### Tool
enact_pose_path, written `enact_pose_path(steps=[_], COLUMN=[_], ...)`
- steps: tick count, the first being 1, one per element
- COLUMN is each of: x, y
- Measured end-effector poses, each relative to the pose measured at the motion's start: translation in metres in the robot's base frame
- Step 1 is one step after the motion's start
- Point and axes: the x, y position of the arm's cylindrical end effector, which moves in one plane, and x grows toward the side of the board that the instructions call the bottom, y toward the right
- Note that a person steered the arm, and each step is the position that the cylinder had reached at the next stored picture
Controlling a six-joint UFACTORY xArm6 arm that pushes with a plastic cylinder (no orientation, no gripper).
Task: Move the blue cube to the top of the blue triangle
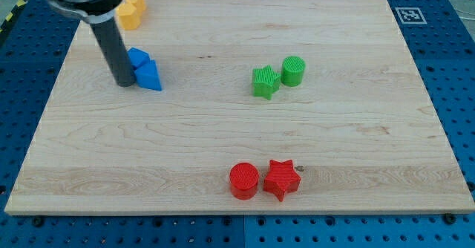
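light: bright, even, from above | shadows: short and soft beside the red cylinder and red star | glare: mild pale sheen on the bench near the view's top | focus: blocks sharp, wood grain clear | blur: my rod's upper part at the view's top slightly soft | distortion: bench edges converge toward the view's top

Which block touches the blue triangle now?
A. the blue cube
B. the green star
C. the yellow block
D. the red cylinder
A: the blue cube sits against the top side of the blue triangle, with my tip just at their left.
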Motion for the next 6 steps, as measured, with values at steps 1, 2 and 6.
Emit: enact_pose_path(steps=[1,2,6], x=[0.0,0.0,-0.021], y=[0.023,-0.002,0.04])
